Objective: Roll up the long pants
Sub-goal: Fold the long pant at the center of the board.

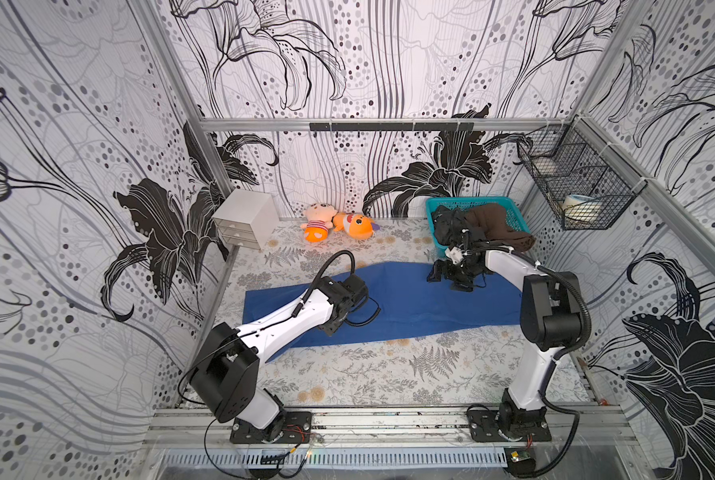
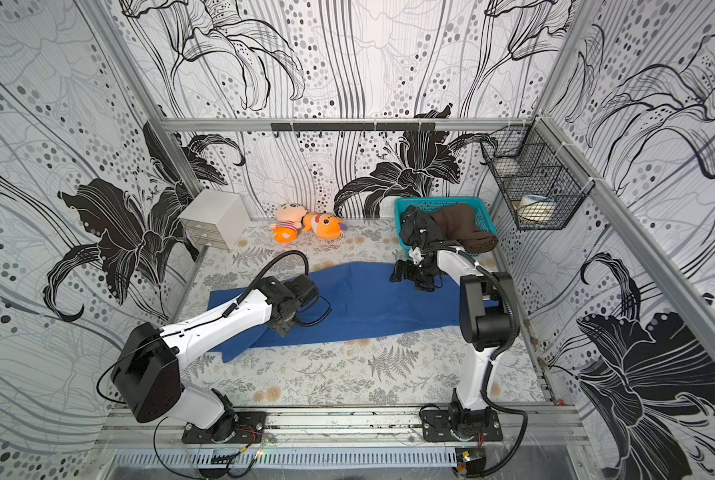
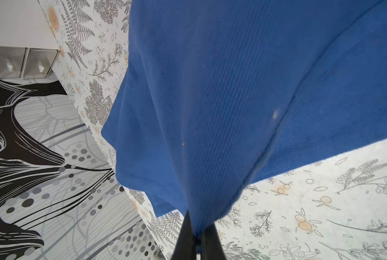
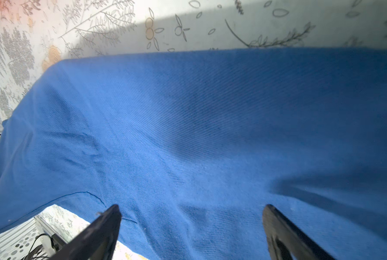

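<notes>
Blue long pants [image 1: 410, 299] lie spread across the tabletop [image 1: 368, 374].
Left pincer [image 3: 198, 236] clamps a raised fold; right pincer [image 4: 193, 210] gapes wide over the cloth, apparently gripping nothing.

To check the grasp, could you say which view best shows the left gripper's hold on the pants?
The left wrist view: there the left gripper pinches the long pants. In both top views its own body hides the jaws; the right wrist view omits it.
</notes>
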You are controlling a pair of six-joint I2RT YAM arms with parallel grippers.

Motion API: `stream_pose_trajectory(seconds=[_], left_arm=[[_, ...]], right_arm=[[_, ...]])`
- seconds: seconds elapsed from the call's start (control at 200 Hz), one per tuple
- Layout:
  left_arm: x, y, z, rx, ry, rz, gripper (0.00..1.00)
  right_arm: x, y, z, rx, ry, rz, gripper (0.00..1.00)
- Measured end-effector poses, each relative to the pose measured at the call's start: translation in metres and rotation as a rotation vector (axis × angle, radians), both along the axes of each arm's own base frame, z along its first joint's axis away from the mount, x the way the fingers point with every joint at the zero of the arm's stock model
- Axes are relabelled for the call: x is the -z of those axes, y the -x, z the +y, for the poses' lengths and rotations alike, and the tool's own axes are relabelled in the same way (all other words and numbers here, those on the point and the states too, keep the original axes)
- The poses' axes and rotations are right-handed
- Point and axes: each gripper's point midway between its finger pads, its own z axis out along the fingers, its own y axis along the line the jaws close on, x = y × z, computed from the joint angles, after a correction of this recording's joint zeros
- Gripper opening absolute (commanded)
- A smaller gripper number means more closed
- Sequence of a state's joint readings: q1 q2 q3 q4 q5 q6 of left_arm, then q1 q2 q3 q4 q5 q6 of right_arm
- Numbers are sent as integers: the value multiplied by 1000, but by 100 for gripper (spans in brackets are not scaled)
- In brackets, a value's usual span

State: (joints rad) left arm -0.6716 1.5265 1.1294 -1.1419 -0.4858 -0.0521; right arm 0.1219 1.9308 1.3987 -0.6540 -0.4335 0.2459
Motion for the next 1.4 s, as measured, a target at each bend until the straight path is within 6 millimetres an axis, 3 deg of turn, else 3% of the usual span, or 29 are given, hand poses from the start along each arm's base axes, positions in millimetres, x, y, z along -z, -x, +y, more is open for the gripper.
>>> stream_pose_trajectory(seconds=[0.23, 0.456, 0.761, 1.016, 1.036, 1.066, 1.091, 1.131, 1.161, 1.327, 1.402], left_arm=[[3, 2, 3, 17, -23, 9, 0], [8, -1, 7, 37, -57, -7, 0], [9, -7, 8, 96, -51, -81, 0], [18, -16, 2, 142, -51, -101, 0], [18, -16, 1, 145, -49, -101, 4], [19, -17, 0, 148, -45, -102, 18], [19, -17, -1, 149, -38, -103, 38], [19, -18, -2, 156, -36, -102, 79], [19, -18, -2, 156, -37, -102, 99], [16, -26, 9, 128, -112, -139, 99], [11, -33, 21, 36, -79, -144, 99]], right_arm=[[25, -3, -4, 7, 34, 58, 100], [25, -12, -12, 26, 38, 68, 100], [27, -23, -56, 122, 65, 82, 100], [29, -24, -75, 147, 109, 94, 100], [29, -24, -77, 151, 112, 94, 100], [29, -24, -80, 155, 114, 94, 99], [29, -24, -83, 160, 115, 95, 100], [29, -24, -87, 171, 118, 95, 100], [29, -25, -91, 179, 124, 96, 100], [31, -25, -109, 214, 165, 95, 100], [30, -25, -112, 221, 176, 85, 99]])
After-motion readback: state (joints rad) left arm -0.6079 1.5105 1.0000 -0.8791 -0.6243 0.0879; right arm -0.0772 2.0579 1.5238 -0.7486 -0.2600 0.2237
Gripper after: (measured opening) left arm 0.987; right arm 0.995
